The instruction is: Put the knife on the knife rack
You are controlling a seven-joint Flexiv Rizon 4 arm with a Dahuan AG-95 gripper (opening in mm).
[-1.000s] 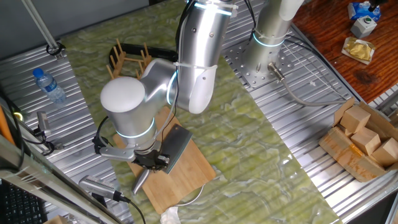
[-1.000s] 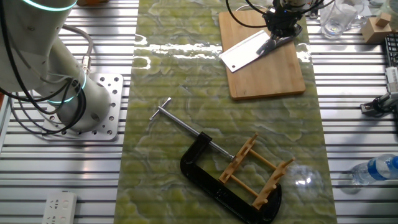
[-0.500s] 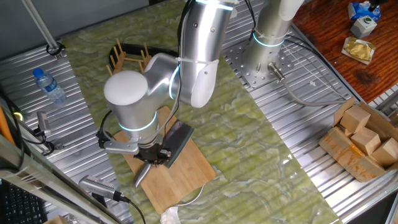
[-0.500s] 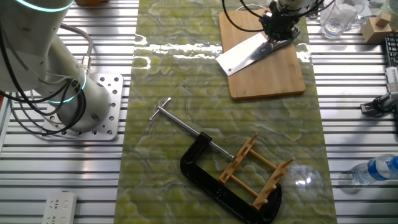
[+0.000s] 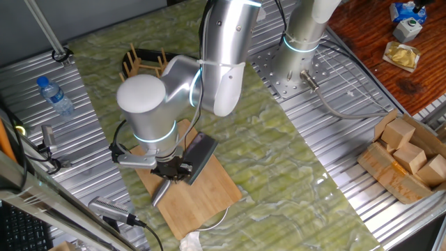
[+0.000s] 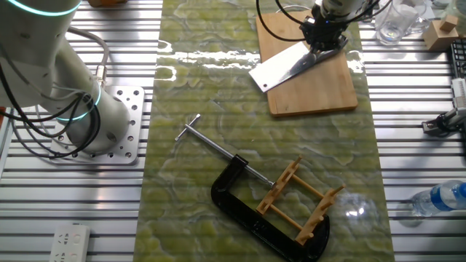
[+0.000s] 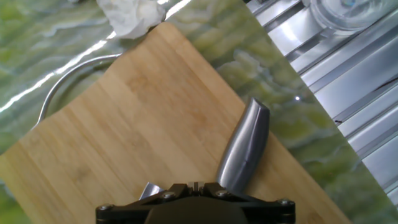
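The knife is a cleaver with a grey blade (image 5: pixel 201 154) and a slim silver handle (image 5: pixel 161 193). My gripper (image 5: pixel 174 171) is shut on it where handle meets blade, just above the bamboo cutting board (image 5: pixel 202 199). In the other fixed view the blade (image 6: pixel 279 68) sticks out past the left edge of the board (image 6: pixel 314 87), under the gripper (image 6: pixel 321 38). The hand view has the handle (image 7: pixel 244 148) pointing away over the board (image 7: pixel 140 121), with the gripper (image 7: pixel 196 186) at the bottom edge. The knife rack (image 5: pixel 143 64) (image 6: pixel 300 201) stands far off on the green mat.
A black C-clamp (image 6: pixel 244 207) with a steel bar lies around the rack. A water bottle (image 5: pixel 55 96) is on the left rails, and a box of wooden blocks (image 5: pixel 404 159) on the right. A crumpled tissue (image 7: pixel 130 14) and a glass (image 7: pixel 339 12) sit beyond the board.
The gripper has carried the knife a little toward the mat's middle and swung it; the blade now hangs past the board's edge.
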